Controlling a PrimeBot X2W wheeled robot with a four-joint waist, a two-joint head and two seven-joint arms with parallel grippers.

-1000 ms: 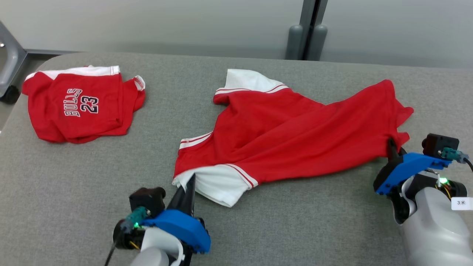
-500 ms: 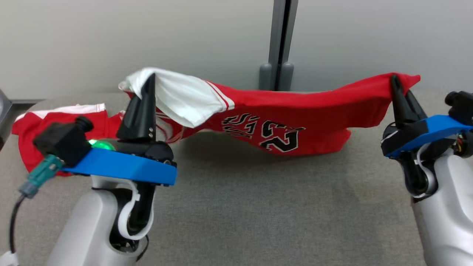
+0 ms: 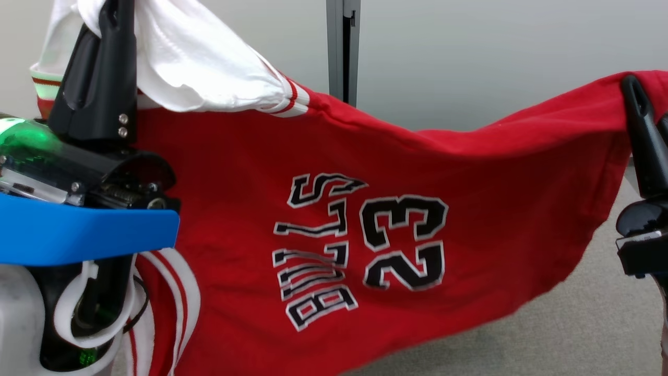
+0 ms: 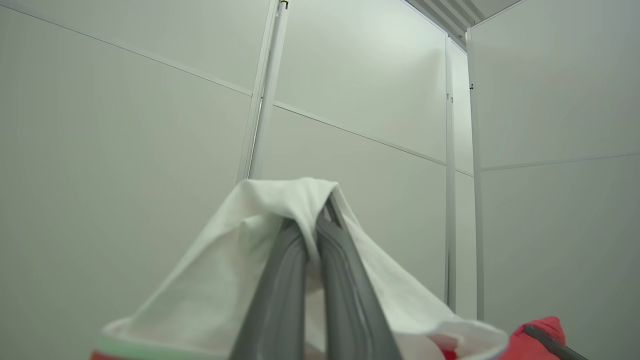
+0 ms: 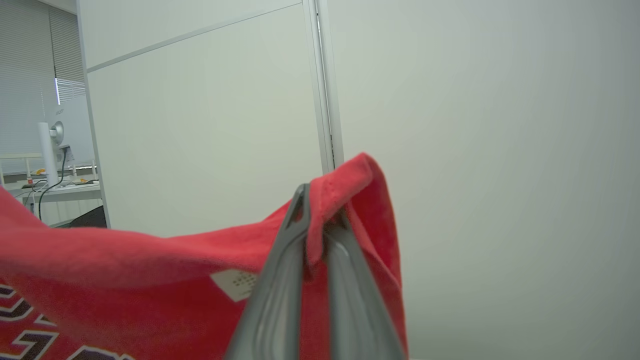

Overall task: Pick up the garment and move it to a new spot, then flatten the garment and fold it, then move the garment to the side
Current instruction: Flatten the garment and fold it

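One pale partition wall (image 3: 496,47) backs everything we see, and its grey upright post (image 3: 342,47) is our marker. Across the front of that post hangs the garment (image 3: 469,172), a red jersey stretched wide in the air. Its top edge runs from high on the left of the post to a dip just right of it, then climbs again at the far right. Below the post and off to its right we catch a bare strip of the grey table (image 3: 584,329) under the hem; whether the hem touches it, we cannot tell. Well left of the post, the left gripper (image 3: 112,21) stands up with its dark fingers pressed together on the garment's white sleeve (image 3: 209,68), cloth draped over the tips. Well right of the post, the right gripper (image 3: 632,89) is pinched tight on the red edge, with a fold of fabric caught between its fingers. Beneath the post, the printed 23 (image 3: 404,243) and BULLS (image 3: 313,250) sit turned sideways, black edged in white. From the right wrist view we spot a small white label (image 5: 235,284) on the red cloth, just beside the fingers.
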